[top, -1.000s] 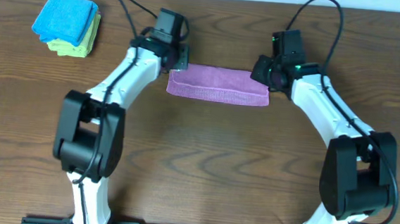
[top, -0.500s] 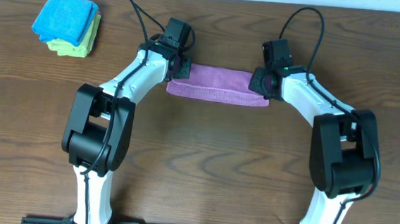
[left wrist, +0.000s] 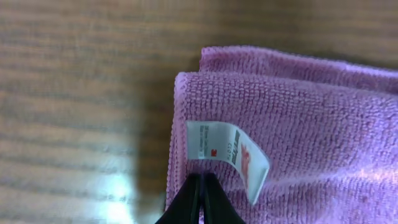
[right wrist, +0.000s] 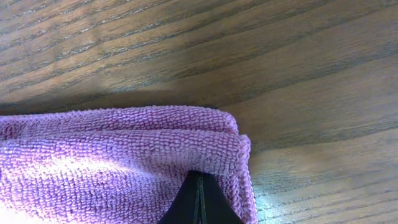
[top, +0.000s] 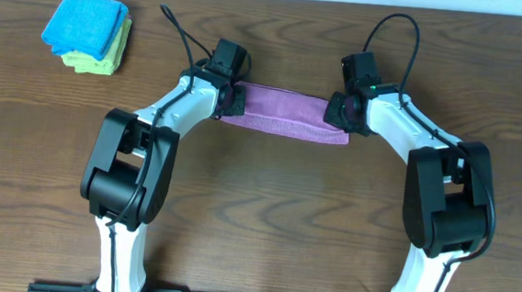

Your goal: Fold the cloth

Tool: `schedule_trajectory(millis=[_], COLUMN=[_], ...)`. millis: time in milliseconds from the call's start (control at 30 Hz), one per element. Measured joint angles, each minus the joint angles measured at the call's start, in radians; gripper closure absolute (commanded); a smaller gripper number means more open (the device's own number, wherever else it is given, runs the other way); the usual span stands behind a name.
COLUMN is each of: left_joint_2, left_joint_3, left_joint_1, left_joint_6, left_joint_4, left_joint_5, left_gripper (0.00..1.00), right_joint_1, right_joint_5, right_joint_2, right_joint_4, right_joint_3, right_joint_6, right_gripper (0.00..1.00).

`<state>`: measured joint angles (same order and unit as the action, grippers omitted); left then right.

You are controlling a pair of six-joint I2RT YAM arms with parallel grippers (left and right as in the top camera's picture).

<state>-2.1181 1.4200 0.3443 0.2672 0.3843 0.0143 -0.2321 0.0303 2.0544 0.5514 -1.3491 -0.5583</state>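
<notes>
The purple cloth (top: 286, 113) lies folded into a long strip at the far middle of the table. My left gripper (top: 230, 101) is shut and presses on its left end. In the left wrist view the shut fingertips (left wrist: 201, 180) press on the cloth (left wrist: 311, 118) near its left edge, just below the white tag (left wrist: 227, 152). My right gripper (top: 340, 113) is shut and presses on the right end. In the right wrist view the shut fingertips (right wrist: 199, 182) press on the layered cloth (right wrist: 106, 155) near its right corner.
A bright blue folded cloth (top: 86, 19) sits on a yellow-green folded cloth (top: 104, 59) at the far left corner of the wooden table (top: 256, 219). Black cables loop up behind both wrists.
Both grippers have come down shut onto the cloth's ends. The cloth's ends have shifted slightly toward the near side, and the strip now sits slightly tilted.
</notes>
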Motion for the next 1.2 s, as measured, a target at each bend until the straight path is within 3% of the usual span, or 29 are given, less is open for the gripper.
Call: schedule_trajectory(millis=[233,600,1200], left_joint_2=[0.002,0.029,0.032], left_joint_3=[-0.011,0.003,0.005], left_joint_1=[0.0,0.006,0.006], left_joint_6=[0.012,0.055,0.073], left_joint_4=[-0.011,0.248,0.302], left_joint_5=[0.0,0.001,0.001], left_gripper=[0.94,0.94,0.94], right_joint_1=[-0.003,-0.008,-0.01], right_joint_5=[0.003,-0.012,-0.066], right_joint_2=[0.0,0.0,-0.009], right_joint_4=[0.001,0.024,0.211], right_joint_3=[0.0,-0.004,-0.019], right_joint_6=[0.0,0.0,-0.015], right_gripper=[0.98,0.98,0.99])
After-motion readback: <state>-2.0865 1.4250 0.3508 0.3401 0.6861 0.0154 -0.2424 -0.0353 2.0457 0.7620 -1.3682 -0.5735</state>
